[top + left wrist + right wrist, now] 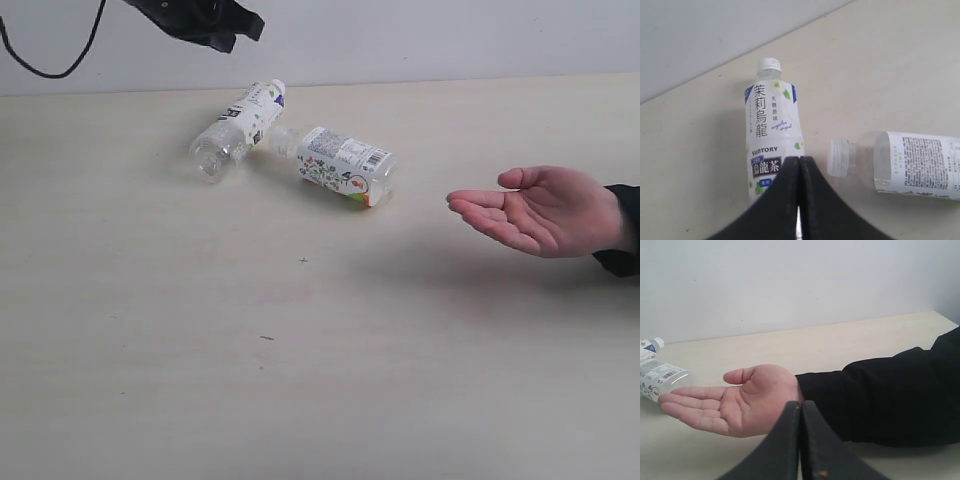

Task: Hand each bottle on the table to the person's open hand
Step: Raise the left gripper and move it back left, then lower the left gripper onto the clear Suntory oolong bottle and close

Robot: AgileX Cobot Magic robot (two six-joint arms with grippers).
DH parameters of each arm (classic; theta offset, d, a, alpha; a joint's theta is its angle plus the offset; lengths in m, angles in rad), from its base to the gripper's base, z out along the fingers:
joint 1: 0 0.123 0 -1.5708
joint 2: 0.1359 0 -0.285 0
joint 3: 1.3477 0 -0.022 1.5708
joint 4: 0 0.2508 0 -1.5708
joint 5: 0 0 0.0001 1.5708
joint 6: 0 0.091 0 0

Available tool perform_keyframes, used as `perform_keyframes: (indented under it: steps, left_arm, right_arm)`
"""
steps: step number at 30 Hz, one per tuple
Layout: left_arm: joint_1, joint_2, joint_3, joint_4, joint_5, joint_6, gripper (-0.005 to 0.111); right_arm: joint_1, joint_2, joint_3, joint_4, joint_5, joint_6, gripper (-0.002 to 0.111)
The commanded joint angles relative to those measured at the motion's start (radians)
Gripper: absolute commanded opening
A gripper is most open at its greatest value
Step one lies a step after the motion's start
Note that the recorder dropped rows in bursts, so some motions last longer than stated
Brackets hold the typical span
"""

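Sideways, floral bottle (345,167), Suntory bottle (237,130) just beside, hand (535,210) seemingly hovering.

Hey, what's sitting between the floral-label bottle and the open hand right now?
Nothing. In the exterior view, the stretch of table between the floral-label bottle and the open hand is bare.

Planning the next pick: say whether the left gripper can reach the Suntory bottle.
Probably yes: the left gripper hangs near the Suntory bottle, nothing between; the floral bottle lies aside. Its shut jaws must open first.
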Motion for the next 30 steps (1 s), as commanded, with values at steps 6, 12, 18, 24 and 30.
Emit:
perform_keyframes:
  steps: [6,12,18,24,30]
  left_arm:
    - [0.003,0.169,-0.361,0.099,0.285,-0.112,0.0]
    - [0.003,0.199,-0.387,0.121,0.291,-0.126,0.0]
    - [0.003,0.208,-0.387,0.121,0.292,-0.126,0.0]
    - [0.003,0.221,-0.387,0.121,0.292,-0.126,0.008]
    - [0.003,0.251,-0.387,0.121,0.273,-0.126,0.073]
  right_arm:
    - [0.003,-0.006,0.004,-0.004,-0.008,0.0,0.0]
    - [0.003,-0.006,0.004,-0.004,-0.008,0.0,0.0]
    - [0.003,-0.006,0.004,-0.004,-0.008,0.0,0.0]
    - [0.003,-0.006,0.004,-0.004,-0.008,0.0,0.0]
    - [0.003,-0.006,0.004,-0.004,-0.008,0.0,0.0]
